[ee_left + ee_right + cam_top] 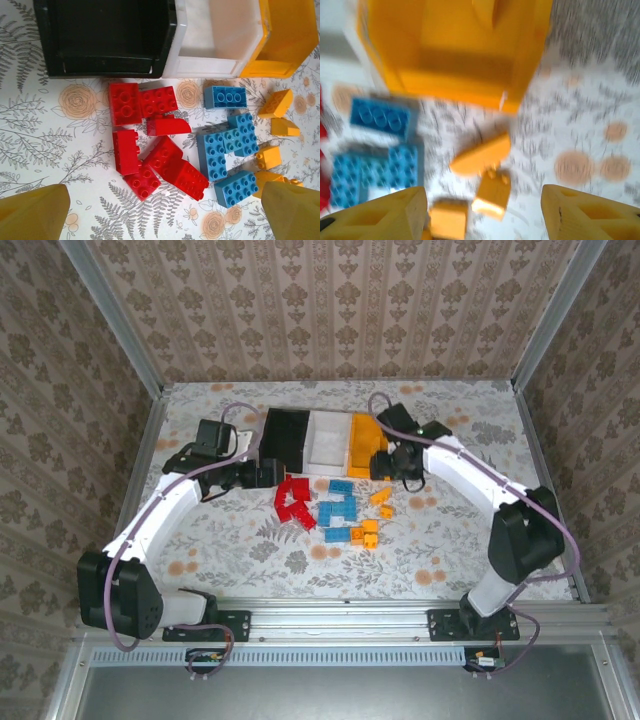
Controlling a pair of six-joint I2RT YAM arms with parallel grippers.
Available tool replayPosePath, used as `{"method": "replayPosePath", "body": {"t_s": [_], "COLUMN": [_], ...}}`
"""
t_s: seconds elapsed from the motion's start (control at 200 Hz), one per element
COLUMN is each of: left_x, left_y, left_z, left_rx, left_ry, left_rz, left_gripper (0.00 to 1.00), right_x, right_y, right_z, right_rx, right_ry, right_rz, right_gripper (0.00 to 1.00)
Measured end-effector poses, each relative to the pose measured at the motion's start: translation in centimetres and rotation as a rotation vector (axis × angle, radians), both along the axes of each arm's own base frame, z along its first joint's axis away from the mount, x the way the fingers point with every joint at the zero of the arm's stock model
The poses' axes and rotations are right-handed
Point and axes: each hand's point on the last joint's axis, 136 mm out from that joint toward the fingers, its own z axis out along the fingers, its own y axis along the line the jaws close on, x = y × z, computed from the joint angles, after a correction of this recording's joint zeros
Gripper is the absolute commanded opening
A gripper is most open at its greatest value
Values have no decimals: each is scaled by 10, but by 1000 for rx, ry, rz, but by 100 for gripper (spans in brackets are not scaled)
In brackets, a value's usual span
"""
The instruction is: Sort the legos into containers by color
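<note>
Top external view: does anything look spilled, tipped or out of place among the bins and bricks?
Nothing stands out. The black plastic bin, white plastic bin and orange-yellow plastic bin stand upright side by side; red bricks, light blue bricks and orange-yellow bricks lie loose before them, clustered by colour.

No readable text, labels, brands or numbers on bins, bricks, arms or table

Blurred: the right gripper (pixel 482 212) is spread wide. Three orange-yellow bricks (pixel 480 155) lie between and just ahead of its fingers (pixel 590 215). The orange-yellow bin (pixel 455 55) sits farther ahead, with light blue bricks (pixel 382 116) off toward the view's left.
</note>
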Motion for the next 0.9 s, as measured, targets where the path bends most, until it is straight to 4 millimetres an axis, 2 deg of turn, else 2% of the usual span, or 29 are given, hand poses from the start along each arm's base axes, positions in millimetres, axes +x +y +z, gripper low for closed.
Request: {"method": "replayPosePath", "body": {"t_s": [0.145, 0.24, 0.575, 0.765, 0.9], "left_x": [-2, -4, -5, -5, -7], "left_y": [-7, -12, -12, -12, -10], "left_z": [-6, -12, -12, -12, -13], "left_rx": [-3, 2, 9, 13, 16], "left_ry": [22, 39, 37, 36, 35], "left_rz": [-24, -37, -40, -37, -36], "left_gripper": [100, 100, 100, 100, 100], "right_x": [-45, -59, -47, -46, -43], "right_y": [-1, -3, 7, 5, 3], "right_z": [-47, -67, -90, -105, -106], "right_rx": [-48, -70, -60, -80, -91], "right_ry": [137, 194, 195, 218, 206], "right_rz": [22, 14, -23, -42, -56], "right_gripper": [66, 68, 63, 50, 38]}}
